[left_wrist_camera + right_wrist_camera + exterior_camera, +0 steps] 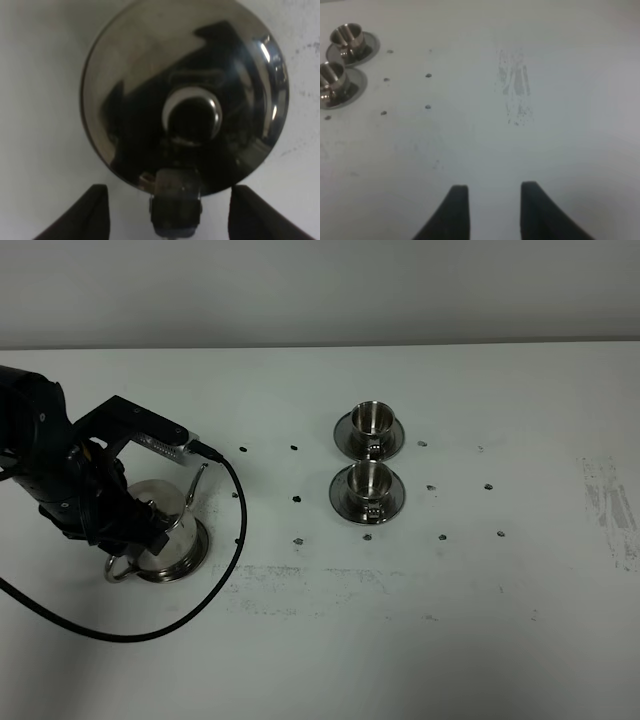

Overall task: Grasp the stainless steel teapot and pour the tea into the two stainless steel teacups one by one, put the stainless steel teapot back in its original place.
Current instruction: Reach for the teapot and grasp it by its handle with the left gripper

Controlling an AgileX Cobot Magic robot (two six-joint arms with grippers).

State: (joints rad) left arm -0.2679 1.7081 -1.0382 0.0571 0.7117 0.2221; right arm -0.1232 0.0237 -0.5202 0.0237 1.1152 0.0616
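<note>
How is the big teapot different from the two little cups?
The teapot is much bigger than the far cup or the near cup. The teapot is covered by a lid with a knob, while both cups are open on top. The teapot has a thin spout and a loop handle, and the cups have only small handles. All three are shiny steel.

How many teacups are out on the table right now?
2. The far teacup sits centrally in the exterior high view; the near teacup stands just in front of it, toward the camera. No sign of a hidden third.
</note>
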